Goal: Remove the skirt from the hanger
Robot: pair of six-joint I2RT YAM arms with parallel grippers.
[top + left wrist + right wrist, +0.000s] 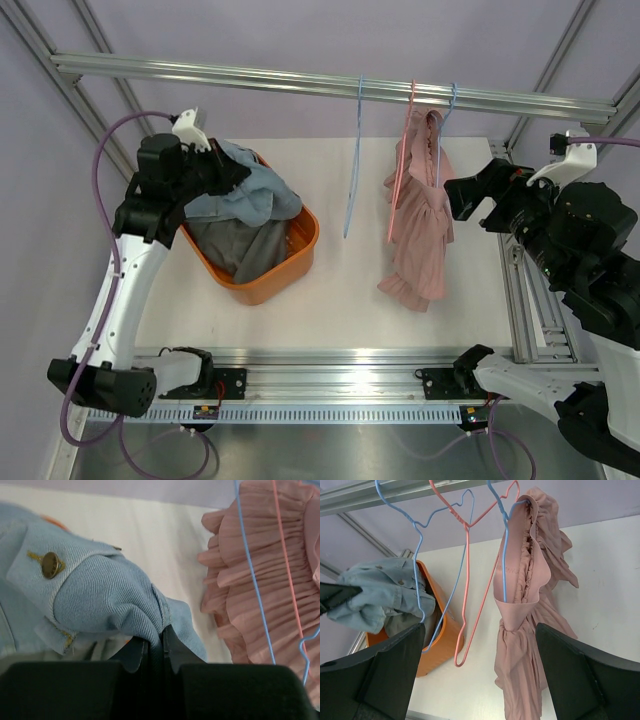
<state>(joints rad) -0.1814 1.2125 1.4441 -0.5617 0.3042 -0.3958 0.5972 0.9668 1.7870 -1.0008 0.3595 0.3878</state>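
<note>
The pink skirt (420, 230) hangs from the loaded blue hanger (504, 565), which hooks over the metal rail (300, 80) above the far side of the white table (350, 300); its gathered waistband is bunched over the hanger's wire and the ruffled cloth falls in a long drape toward the tabletop, though whether the hem touches cannot be told; just left of it on the same rail hangs a pink hanger (398, 190) with nothing on it, its wire running close along the skirt's left edge, and further left a bare blue hanger (352, 170); in the left wrist view both of these wires cross in front of the skirt; the right gripper (452, 195) sits at the skirt's right side at about waist height, its fingers (385, 665) spread wide and holding nothing, the skirt and its hanger framed in the gap between them; the left gripper (162, 645) is well away over the orange basket (300, 255) at the left of the table, its jaws pinched tight on a fold of a light blue denim garment (100, 595) with a brass button (50, 564); the denim is lifted above the basket's far end, over a grey garment (240, 245) lying inside.
</note>
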